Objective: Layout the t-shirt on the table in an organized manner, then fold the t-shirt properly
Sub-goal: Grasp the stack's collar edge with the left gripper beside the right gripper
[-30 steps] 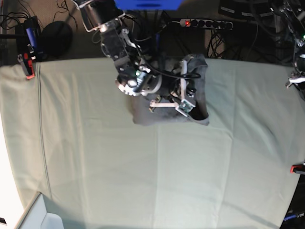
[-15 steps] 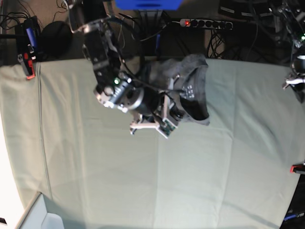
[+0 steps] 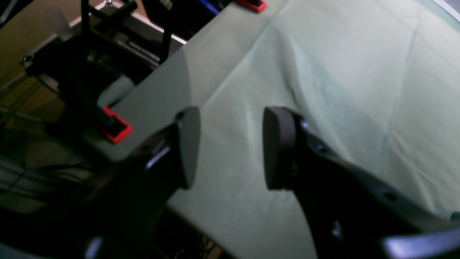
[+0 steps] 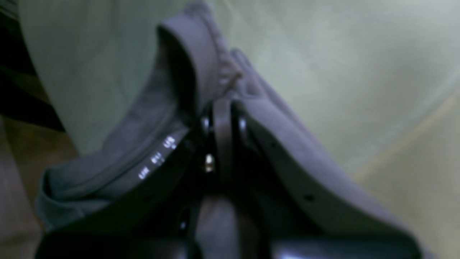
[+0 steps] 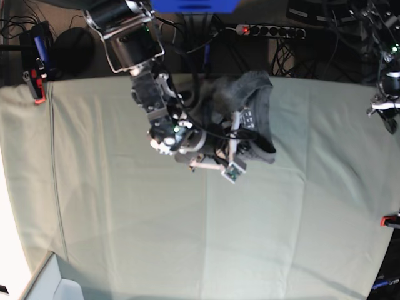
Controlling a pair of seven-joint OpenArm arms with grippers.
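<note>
The dark grey t-shirt [image 5: 256, 100] lies bunched at the table's far edge, near the middle. My right gripper [image 5: 232, 164] is shut on a fold of it, and the fingertips show in front of the cloth in the right wrist view [image 4: 172, 122]. The collar's printed label shows there beside the gripper [image 4: 222, 118]. My left gripper [image 3: 230, 147] is open and empty, and hovers over the pale green table cloth [image 3: 323, 90] near an edge. In the base view the left gripper [image 5: 382, 107] sits at the far right, apart from the shirt.
Red clamps grip the cloth at the left [image 5: 37, 87], at the right [image 5: 390, 219] and next to my left gripper [image 3: 116, 126]. A power strip [image 5: 269, 29] and cables lie behind the table. A white bin [image 5: 56, 281] stands at the front left corner.
My right arm swung toward the front left and then a little back to the right, dragging the held part of the t-shirt with it. The left arm has stayed at the right edge.
</note>
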